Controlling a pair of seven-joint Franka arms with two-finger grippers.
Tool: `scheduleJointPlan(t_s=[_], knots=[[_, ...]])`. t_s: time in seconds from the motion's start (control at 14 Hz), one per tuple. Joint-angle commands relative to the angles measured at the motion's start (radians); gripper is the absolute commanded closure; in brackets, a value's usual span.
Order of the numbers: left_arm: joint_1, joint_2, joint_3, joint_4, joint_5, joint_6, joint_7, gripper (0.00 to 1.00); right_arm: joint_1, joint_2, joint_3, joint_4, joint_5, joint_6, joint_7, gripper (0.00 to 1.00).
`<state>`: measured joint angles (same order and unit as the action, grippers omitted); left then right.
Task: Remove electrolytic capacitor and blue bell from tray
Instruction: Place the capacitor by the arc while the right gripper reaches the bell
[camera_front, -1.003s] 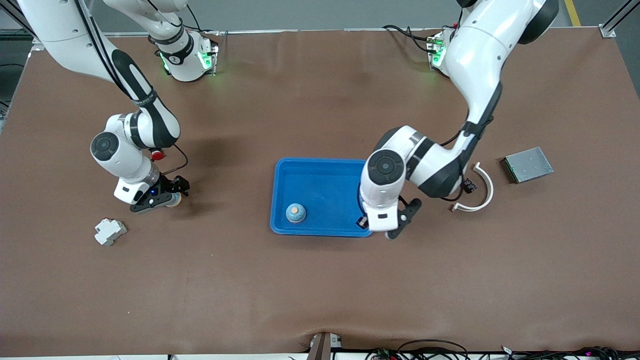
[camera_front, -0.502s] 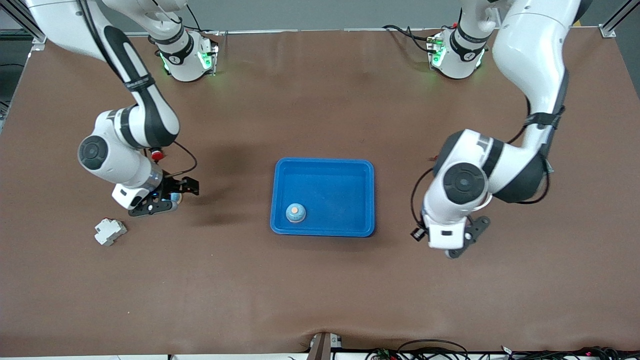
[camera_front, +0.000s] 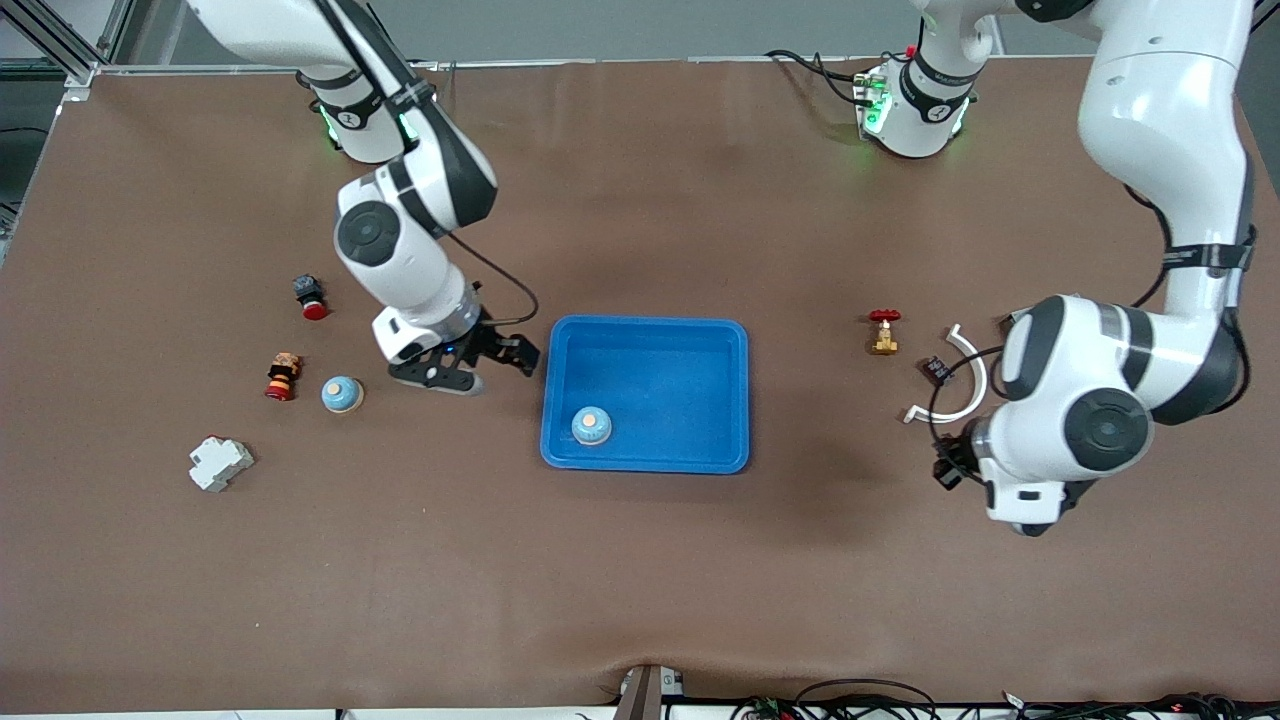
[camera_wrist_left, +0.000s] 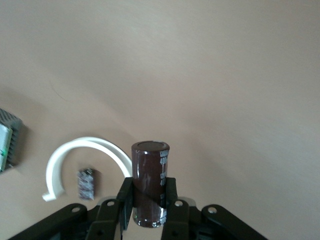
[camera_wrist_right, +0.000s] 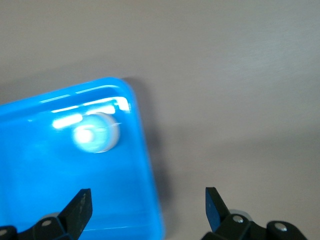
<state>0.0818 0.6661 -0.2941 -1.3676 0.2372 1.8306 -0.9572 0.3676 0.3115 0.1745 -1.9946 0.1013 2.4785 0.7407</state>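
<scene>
My left gripper (camera_wrist_left: 149, 200) is shut on a dark brown capacitor (camera_wrist_left: 149, 175) and holds it upright above bare table. In the front view that hand (camera_front: 1020, 500) is over the table by the white arc, and the capacitor is hidden under it. My right gripper (camera_front: 465, 362) is open and empty, high beside the blue tray (camera_front: 700, 335) at the end toward the right arm; its jaws (camera_wrist_right: 147, 210) straddle the tray's rim (camera_wrist_right: 150, 190). One blue bell with an orange top (camera_front: 591, 426) sits in the tray (camera_wrist_right: 95, 132). A second bell (camera_front: 342, 394) stands on the table.
A white arc (camera_front: 968, 370), a small black chip (camera_front: 937, 369) and a red valve (camera_front: 884, 330) lie toward the left arm's end. A red button (camera_front: 310, 295), a small stacked part (camera_front: 281, 376) and a grey breaker (camera_front: 220, 462) lie toward the right arm's end. A grey box (camera_wrist_left: 7, 140) shows by the arc.
My left arm has swung from the tray's corner toward its own end of the table. My right gripper has moved from over the table bell to the tray's end, leaving that bell.
</scene>
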Motion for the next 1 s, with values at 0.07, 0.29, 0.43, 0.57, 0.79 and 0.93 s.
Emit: scheduleJointPlan(t_s=[0.07,0.29,0.43,0.57,0.79,0.93], knots=[[0.076,0.001,-0.005,-0.041,-0.015,0.004,0.127,1.00,0.120,0.168,-0.023,0.195,-0.018,-0.004,0.198,0.00],[0.095,0.032,-0.002,-0.065,0.001,0.051,0.173,1.00,0.143,0.280,-0.040,0.307,-0.081,0.013,0.241,0.00],[0.145,0.036,0.001,-0.129,0.004,0.155,0.219,1.00,0.166,0.355,-0.055,0.394,-0.097,-0.006,0.258,0.00],[0.159,0.050,0.001,-0.180,0.004,0.216,0.258,1.00,0.194,0.405,-0.101,0.448,-0.152,-0.045,0.281,0.00],[0.185,0.070,0.003,-0.215,0.013,0.288,0.271,1.00,0.197,0.449,-0.109,0.523,-0.178,-0.130,0.281,0.00],[0.190,0.084,0.003,-0.212,0.048,0.294,0.275,1.00,0.198,0.468,-0.109,0.531,-0.180,-0.128,0.282,0.00]])
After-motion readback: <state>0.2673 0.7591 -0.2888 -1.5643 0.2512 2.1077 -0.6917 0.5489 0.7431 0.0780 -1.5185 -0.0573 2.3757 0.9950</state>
